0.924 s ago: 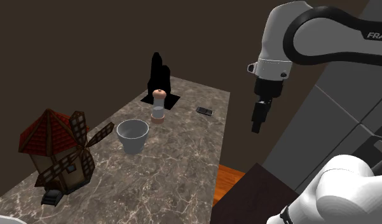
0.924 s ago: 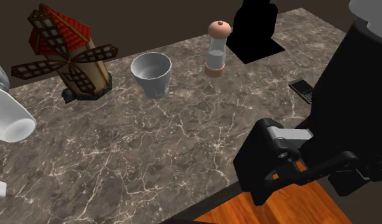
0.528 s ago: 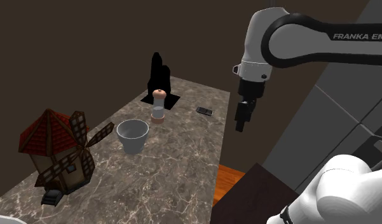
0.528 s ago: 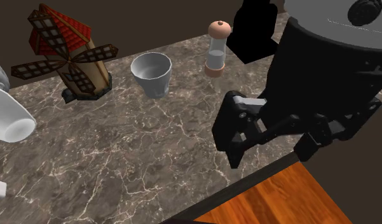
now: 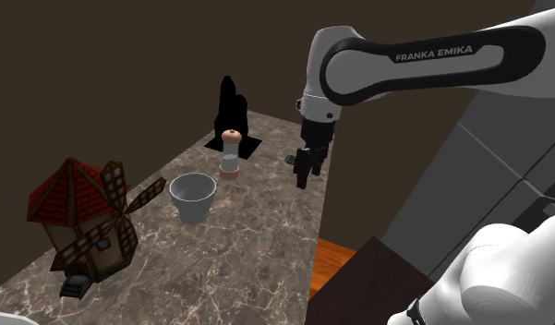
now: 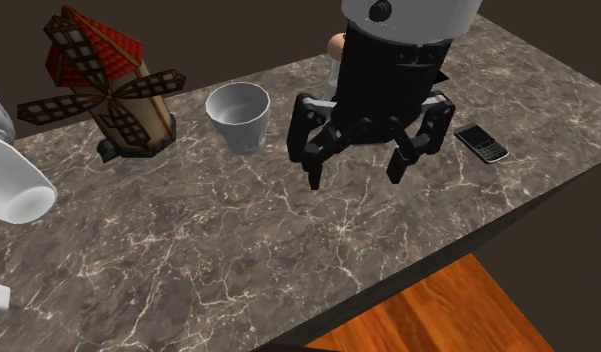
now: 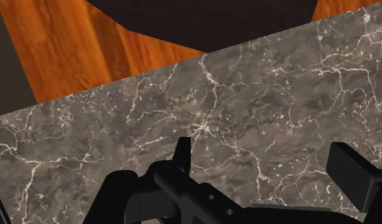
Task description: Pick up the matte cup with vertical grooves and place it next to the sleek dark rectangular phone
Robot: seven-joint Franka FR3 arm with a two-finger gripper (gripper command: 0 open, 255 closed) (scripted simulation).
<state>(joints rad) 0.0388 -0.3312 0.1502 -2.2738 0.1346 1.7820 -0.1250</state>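
The pale grey cup with vertical grooves stands upright on the marble table, also seen as the cup in the shoulder view. A dark rectangular phone lies flat near the table's edge. My gripper hangs open above the marble between cup and phone, touching neither, and nothing is between its fingers. In the shoulder view the gripper covers most of the phone. The wrist view has the gripper over bare marble.
A toy windmill stands beyond the cup from the gripper. A pepper grinder and a black silhouette shape sit further back. A white rounded object is at the second exterior view's left. Wooden floor lies past the table edge.
The arm has swung from beyond the table's edge to over the marble, toward the shoulder view's left. The gripper stayed open. Cup and phone have not moved.
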